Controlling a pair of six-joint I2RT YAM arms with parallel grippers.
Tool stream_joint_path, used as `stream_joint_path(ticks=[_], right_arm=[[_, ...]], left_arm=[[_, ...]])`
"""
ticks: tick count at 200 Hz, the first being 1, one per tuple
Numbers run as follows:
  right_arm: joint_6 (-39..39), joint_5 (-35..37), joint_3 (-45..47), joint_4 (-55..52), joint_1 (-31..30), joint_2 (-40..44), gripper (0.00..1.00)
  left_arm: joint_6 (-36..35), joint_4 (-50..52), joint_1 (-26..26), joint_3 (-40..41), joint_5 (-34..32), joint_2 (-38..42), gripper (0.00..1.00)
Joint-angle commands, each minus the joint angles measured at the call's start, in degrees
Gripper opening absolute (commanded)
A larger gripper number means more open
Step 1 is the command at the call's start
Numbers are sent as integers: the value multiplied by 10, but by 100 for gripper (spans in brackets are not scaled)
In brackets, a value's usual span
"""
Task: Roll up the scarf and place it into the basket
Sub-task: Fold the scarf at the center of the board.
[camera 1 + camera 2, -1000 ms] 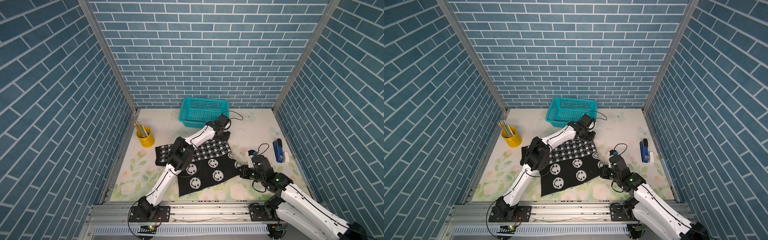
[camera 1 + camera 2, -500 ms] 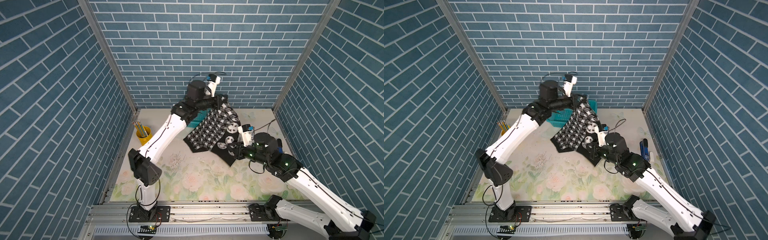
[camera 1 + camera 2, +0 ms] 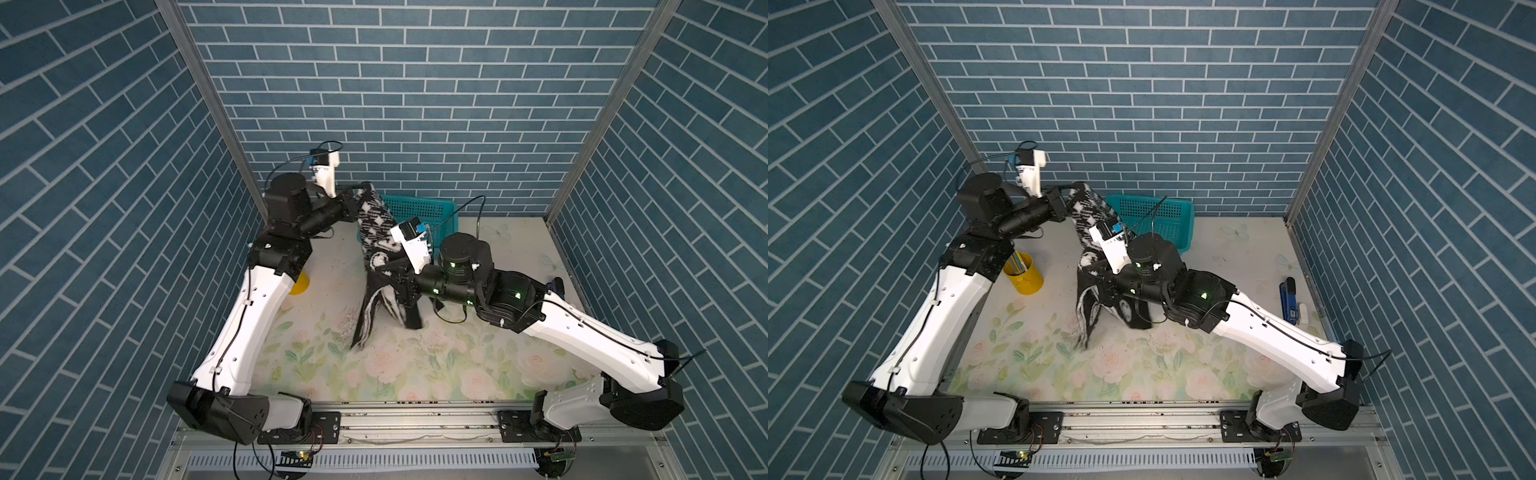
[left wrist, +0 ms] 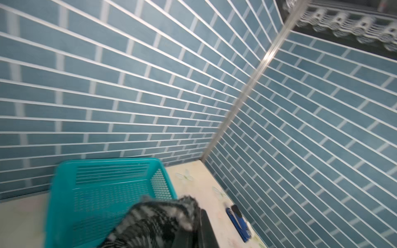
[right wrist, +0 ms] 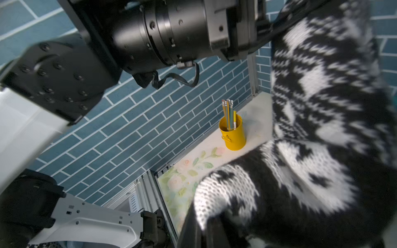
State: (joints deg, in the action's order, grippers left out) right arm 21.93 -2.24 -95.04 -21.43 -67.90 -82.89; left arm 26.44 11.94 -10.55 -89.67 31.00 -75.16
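The black-and-white knitted scarf (image 3: 374,232) (image 3: 1086,224) hangs in the air between my two grippers, and its bunched tail (image 3: 362,328) reaches the flowered table. My left gripper (image 3: 360,196) (image 3: 1072,194) is shut on the scarf's upper end, high up beside the teal basket (image 3: 419,210) (image 3: 1167,216). Lower and nearer the front, my right gripper (image 3: 384,274) (image 3: 1096,272) is shut on a fold of the scarf. The left wrist view shows the scarf (image 4: 154,219) in front of the basket (image 4: 96,193). In the right wrist view the scarf (image 5: 311,128) fills one side.
A yellow pencil cup (image 3: 1023,274) (image 5: 233,133) stands near the left wall, mostly hidden by my left arm in a top view (image 3: 300,284). A blue stapler-like object (image 3: 1289,301) (image 4: 238,223) lies by the right wall. Brick-pattern walls close in three sides.
The scarf lay flat on the table a second ago. Both grippers have lifted it, the left going up and back towards the basket, and it now hangs bunched.
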Motion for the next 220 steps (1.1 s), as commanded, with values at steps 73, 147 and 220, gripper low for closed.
stream_joint_path(ticks=[73, 147, 220], right_arm=[[-48, -96, -275, -1, -96, -227, 0], [-3, 21, 37, 134, -95, -6, 0], [367, 218, 604, -23, 121, 401, 0]], left_arm=[[45, 50, 376, -142, 146, 88, 0], [53, -51, 143, -63, 151, 34, 0], [16, -139, -223, -132, 40, -403, 0]])
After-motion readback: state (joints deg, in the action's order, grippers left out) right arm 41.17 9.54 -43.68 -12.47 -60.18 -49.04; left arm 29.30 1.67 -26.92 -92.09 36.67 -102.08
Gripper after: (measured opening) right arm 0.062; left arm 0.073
